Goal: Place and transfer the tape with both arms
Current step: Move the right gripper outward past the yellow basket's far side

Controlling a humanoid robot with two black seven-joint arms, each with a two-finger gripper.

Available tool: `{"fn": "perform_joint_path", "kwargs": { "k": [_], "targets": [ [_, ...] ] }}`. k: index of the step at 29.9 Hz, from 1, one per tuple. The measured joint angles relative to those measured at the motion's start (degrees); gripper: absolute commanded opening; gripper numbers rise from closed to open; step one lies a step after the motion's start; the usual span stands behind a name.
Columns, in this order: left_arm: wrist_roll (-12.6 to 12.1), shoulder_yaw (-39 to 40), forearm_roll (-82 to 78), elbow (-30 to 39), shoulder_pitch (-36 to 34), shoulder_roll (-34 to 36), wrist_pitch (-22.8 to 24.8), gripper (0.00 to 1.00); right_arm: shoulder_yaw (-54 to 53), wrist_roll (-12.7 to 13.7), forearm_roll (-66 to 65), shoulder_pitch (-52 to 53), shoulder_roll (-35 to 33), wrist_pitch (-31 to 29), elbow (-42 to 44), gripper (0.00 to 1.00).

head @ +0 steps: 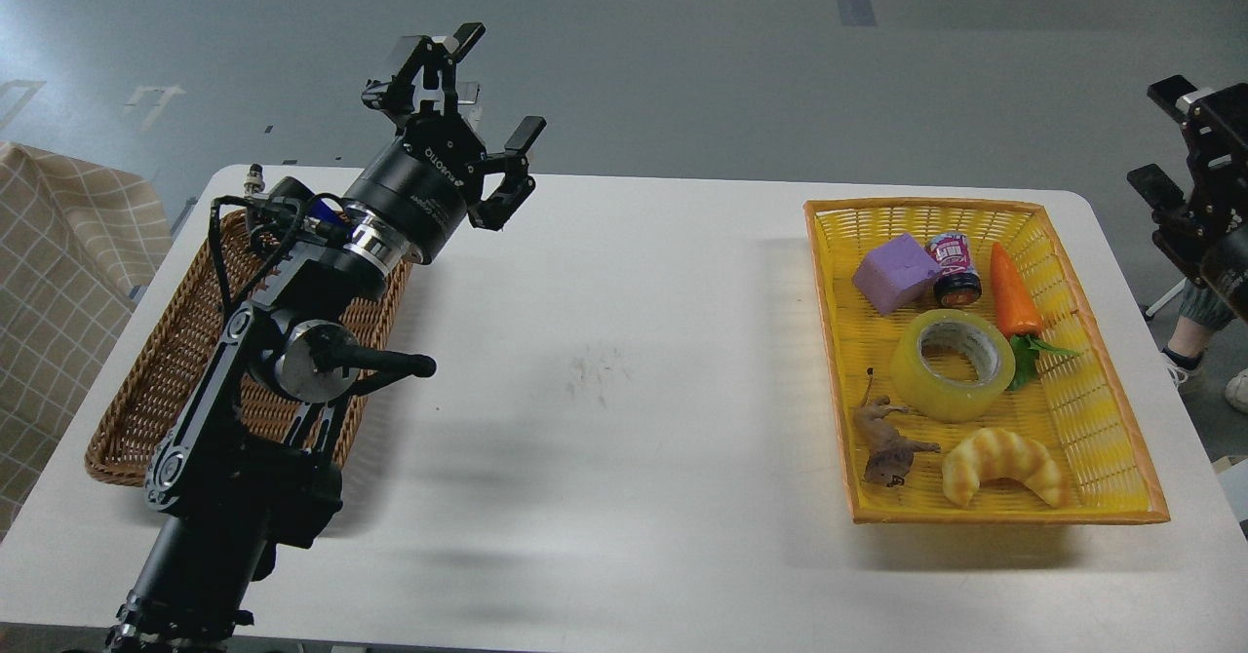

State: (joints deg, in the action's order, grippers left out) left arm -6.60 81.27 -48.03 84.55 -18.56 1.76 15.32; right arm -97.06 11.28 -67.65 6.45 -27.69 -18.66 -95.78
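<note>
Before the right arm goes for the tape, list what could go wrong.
The tape lies flat in the yellow basket, close beside the carrot and the toy animal; a descending claw may knock either. The croissant looks similar in colour, so a mistaken pick seems possible. The basket's raised rim could catch the right claw.

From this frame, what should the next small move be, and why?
Probably bring the right gripper in over the yellow basket toward the tape. The tape lies flat in that basket, untouched, among the carrot, croissant and purple block. The right gripper sits at the table's far right edge, nearer than the open, empty left gripper.
</note>
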Motion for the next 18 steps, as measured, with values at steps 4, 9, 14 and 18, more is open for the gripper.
{"fn": "perform_joint_path", "kwargs": {
  "k": [4, 9, 14, 18],
  "targets": [
    [0.02, 0.12, 0.02, 0.33, 0.01, 1.49, 0.14, 0.99, 0.24, -3.24, -3.82, 0.2, -3.79, -1.8, -0.23, 1.0],
    [0.02, 0.18, 0.04, 0.35, 0.17, 2.45, 0.2, 0.99, 1.51, -11.09, -17.79, 0.1, -5.79, -3.65, -0.34, 1.0],
    [0.02, 0.3, 0.04, 0.39, 0.46, 2.54, 0.2, 0.99, 2.01, -16.0, -28.86, 0.25, -4.54, -2.91, -0.35, 0.99],
    [0.02, 0.62, 0.03, 0.72, 0.81, 2.59, 0.19, 0.99, 2.09, -18.46, -34.71, 0.54, -4.29, -0.22, -0.03, 0.99]
  ]
}}
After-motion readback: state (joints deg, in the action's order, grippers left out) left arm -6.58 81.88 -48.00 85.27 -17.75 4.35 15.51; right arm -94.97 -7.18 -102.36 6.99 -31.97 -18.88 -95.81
